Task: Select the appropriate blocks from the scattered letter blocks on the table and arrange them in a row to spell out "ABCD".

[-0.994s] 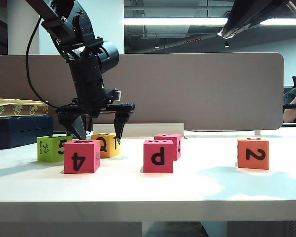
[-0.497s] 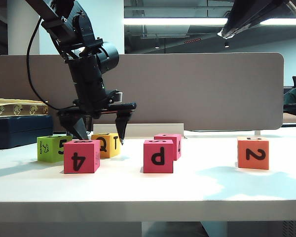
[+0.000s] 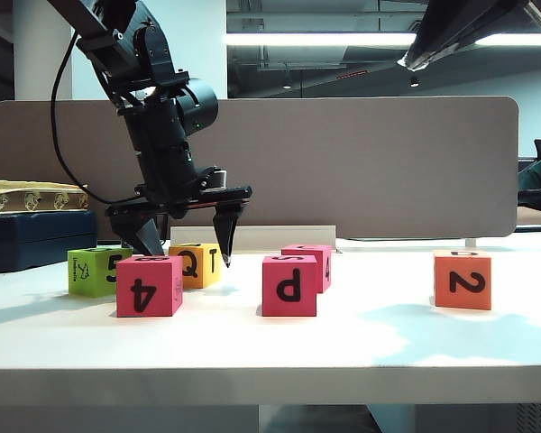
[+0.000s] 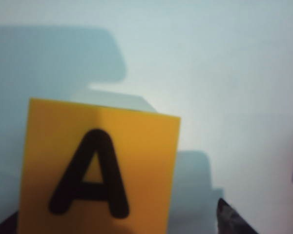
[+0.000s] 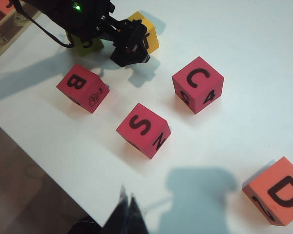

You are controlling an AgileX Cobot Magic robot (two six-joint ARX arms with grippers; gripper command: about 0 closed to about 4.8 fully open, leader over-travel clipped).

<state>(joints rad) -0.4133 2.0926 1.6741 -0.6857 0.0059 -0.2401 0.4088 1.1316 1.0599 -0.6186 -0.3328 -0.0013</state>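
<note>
Worktop (image 3: 361,338) is white and wide, and it carries six cubes still scattered, so the row for "ABCD" is not yet begun. Left gripper (image 3: 182,236) hangs over the yellow-orange cube (image 3: 198,264) at the far left with its jaws wide apart, one finger on each side and above it; I judge it is lining up to take this cube, because its top shows A. Right gripper (image 5: 127,213) waits high above the near edge, jaws together and empty, probably to leave space. The pink B cube (image 5: 83,87), pink C cube (image 5: 198,84) and orange-red D cube (image 5: 277,190) lie well apart.
</note>
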